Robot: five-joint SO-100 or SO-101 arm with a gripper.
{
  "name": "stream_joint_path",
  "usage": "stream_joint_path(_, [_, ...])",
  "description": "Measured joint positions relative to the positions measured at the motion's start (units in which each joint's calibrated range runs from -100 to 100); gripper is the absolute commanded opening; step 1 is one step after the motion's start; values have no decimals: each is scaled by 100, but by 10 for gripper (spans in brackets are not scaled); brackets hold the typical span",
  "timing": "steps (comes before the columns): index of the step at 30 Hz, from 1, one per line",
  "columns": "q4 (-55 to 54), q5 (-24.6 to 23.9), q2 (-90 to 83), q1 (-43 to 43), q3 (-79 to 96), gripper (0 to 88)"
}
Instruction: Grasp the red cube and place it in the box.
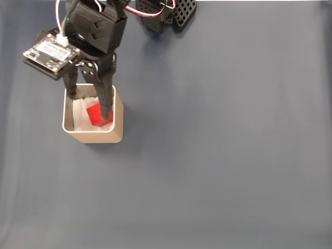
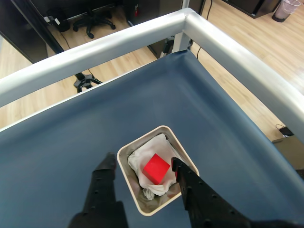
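The red cube [image 2: 156, 168] is lying in the box [image 2: 124, 156] between the parted fingers [image 2: 186, 183]; only withdrawing is remaining.

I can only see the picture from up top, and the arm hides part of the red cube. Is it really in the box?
Observer: Yes. The wrist view shows the whole red cube inside the box, lying on crumpled white lining.
Operator: Is the claw squeezing it?
Observer: No. The claw is open, and one finger is outside the box's wall.
Operator: What's past the table?
Observer: A silver rail, then wooden floor.
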Motion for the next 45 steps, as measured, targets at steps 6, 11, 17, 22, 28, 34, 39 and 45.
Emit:
stream_joint_path(6, [-16, 68, -116, -225, 0, 1])
stream_joint_path(11, [-16, 20, -303, -594, 0, 1])
stream_joint_path(17, [-16, -88, -606, -1248, 109, 1])
stream_joint_path(22, [-16, -107, -972, -1879, 610, 1])
stream_joint_path(28, [-211, -107, -1837, -2360, 1922, 1])
stream_joint_path(34, [-634, -29, -2960, -2420, 3807, 1])
stream_joint_path(39, [-739, 10, -4048, -2608, 5128, 1])
stream_joint_path(45, [-577, -5, -5154, -2706, 6266, 1])
